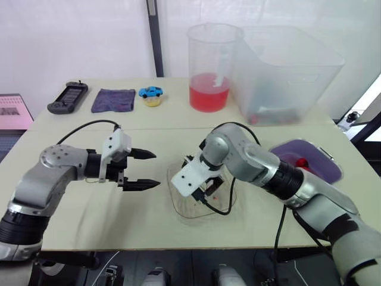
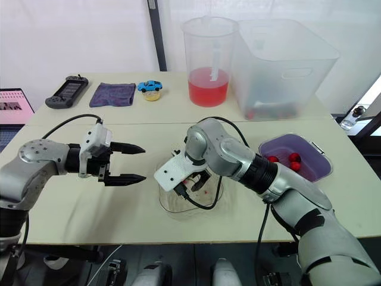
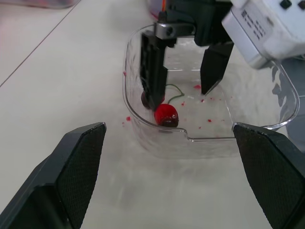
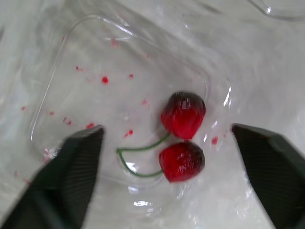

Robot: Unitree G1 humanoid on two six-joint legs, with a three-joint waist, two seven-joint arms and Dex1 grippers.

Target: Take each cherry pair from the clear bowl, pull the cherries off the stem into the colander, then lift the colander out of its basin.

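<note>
About level with the rim of the clear bowl (image 3: 205, 139), right end effector (image 3: 181, 95) straddles the cherry pair (image 4: 183, 116), open, empty.

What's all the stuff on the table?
clear bowl: one, see-through, front middle
cherry pair: one, red, in the clear bowl
colander: one, purple, right side
loose cherries: about three, red, in the colander
jug: one, clear, red liquid, back
bin: one, clear, right of jug
cloth: one, purple, back left
toy car: one, blue, beside cloth
controller: one, black, left of cloth
left gripper: one, black, open, left of bowl
right gripper: one, black, open, over the cherry pair
</note>
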